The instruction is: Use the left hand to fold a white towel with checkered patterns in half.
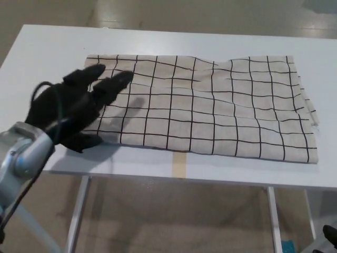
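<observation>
One table (pixel 47 47): white, seen from above, with the cloth spread across most of its top.
One towel (pixel 221 105): pale with a black checkered grid, laid flat and folded, slightly rippled near the far edge; its near edge runs close to the table's front edge.
One left hand (pixel 73 108): black, held over the towel's near left corner, fingers (pixel 113 84) spread apart, nothing grasped.
One strip of tape (pixel 179 164): tan, partly covered by the towel's near edge.
Right hand: partly seen at the bottom right corner.
</observation>
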Motion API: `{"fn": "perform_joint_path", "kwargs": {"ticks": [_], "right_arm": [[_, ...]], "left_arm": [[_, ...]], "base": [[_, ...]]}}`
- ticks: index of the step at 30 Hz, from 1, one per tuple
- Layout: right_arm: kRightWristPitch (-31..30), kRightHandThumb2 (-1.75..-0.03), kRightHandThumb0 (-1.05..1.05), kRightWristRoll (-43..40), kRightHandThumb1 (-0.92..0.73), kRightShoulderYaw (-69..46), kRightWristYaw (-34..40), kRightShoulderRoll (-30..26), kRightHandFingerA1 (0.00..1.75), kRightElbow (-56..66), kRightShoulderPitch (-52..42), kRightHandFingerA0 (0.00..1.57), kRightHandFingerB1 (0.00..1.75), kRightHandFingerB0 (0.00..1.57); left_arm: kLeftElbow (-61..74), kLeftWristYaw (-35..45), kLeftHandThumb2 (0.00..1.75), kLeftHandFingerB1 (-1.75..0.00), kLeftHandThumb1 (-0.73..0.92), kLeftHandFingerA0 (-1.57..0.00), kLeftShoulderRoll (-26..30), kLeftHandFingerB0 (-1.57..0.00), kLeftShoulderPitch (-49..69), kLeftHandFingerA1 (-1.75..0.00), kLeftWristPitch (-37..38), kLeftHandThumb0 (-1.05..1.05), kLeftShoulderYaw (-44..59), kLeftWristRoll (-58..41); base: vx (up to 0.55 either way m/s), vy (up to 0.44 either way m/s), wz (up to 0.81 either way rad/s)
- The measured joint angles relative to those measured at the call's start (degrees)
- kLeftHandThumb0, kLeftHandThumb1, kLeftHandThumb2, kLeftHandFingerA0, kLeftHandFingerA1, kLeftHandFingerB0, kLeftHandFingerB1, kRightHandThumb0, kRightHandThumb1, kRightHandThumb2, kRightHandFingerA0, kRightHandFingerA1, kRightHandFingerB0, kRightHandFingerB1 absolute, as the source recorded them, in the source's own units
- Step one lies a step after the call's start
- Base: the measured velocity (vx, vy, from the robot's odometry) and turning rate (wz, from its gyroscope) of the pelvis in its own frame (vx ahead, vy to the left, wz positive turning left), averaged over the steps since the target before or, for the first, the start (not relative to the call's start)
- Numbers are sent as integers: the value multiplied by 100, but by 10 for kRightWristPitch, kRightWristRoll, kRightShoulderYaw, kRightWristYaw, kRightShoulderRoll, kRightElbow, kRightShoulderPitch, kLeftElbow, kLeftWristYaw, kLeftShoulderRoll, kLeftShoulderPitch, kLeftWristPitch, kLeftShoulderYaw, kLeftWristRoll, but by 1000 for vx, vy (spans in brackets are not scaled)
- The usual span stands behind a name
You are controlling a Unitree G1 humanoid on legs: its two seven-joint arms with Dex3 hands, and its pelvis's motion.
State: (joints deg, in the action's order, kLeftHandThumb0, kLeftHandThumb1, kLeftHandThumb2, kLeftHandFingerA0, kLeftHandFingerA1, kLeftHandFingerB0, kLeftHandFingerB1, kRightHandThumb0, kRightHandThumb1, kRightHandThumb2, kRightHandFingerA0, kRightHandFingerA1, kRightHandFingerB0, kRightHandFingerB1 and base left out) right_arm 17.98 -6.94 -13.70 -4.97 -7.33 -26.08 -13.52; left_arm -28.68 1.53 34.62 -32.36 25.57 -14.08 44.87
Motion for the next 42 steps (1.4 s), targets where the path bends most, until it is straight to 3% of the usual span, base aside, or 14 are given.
{"fn": "perform_joint_path", "kwargs": {"ticks": [9, 31, 32, 34, 35, 37, 38, 39, 40, 42], "right_arm": [[-1, -59, -35, 9, -63, 2, 6, -1, 52, 7, -11, 40, 44, 38], [-1, -59, -35, 12, -63, -1, 7, 1, 51, 18, -22, 40, 44, 39], [-1, -59, -35, 12, -63, -1, 7, 1, 51, 19, -23, 40, 43, 39], [-1, -59, -35, 12, -63, -2, 6, 1, 51, 20, -24, 40, 43, 39], [-1, -59, -34, 11, -63, -2, 6, 1, 52, 20, -24, 41, 43, 39], [-3, -59, -34, 8, -63, -4, 5, 3, 52, 24, -27, 41, 43, 39], [-4, -59, -34, 7, -64, -5, 4, 4, 53, 25, -27, 41, 43, 39], [-5, -60, -35, 6, -65, -5, 4, 5, 54, 28, -28, 42, 43, 39], [-6, -60, -35, 5, -65, -6, 4, 7, 54, 30, -29, 42, 43, 39], [-9, -59, -35, 1, -66, -7, 3, 12, 54, 34, -31, 43, 43, 39]], "left_arm": [[-116, -5, 55, 0, 51, 0, -22, 0, -63, 0, -69, -23, -80, 48], [-249, -78, 55, 0, 50, 0, -79, 0, -142, 0, -127, -33, -151, 59], [-256, -81, 65, 0, 46, 0, -83, 0, -146, 0, -130, -37, -155, 59], [-279, -86, 63, -4, 47, 0, -93, 0, -160, -4, -138, -36, -170, 62], [-287, -87, 96, -47, 48, 0, -97, 0, -166, -50, -141, -27, -176, 64], [-321, -92, 96, -47, 48, 0, -113, 0, -189, -50, -159, -27, -204, 73], [-332, -93, 58, -30, 56, -16, -118, -22, -195, -28, -165, -42, -214, 78], [-345, -96, 57, -46, 57, -42, -126, -51, -202, -58, -173, -38, -228, 85], [-357, -100, 57, -46, 57, -42, -132, -51, -210, -58, -181, -38, -241, 90], [-380, -109, 57, -80, 57, -51, -142, -61, -223, -105, -193, -37, -267, 101]], "base": [[0, 0, 0], [0, 0, 0], [0, 0, 0], [0, 0, 0], [0, 0, 0], [0, 0, 0], [0, 0, 0], [0, 0, 0], [0, 0, 0], [0, 0, 0]]}}
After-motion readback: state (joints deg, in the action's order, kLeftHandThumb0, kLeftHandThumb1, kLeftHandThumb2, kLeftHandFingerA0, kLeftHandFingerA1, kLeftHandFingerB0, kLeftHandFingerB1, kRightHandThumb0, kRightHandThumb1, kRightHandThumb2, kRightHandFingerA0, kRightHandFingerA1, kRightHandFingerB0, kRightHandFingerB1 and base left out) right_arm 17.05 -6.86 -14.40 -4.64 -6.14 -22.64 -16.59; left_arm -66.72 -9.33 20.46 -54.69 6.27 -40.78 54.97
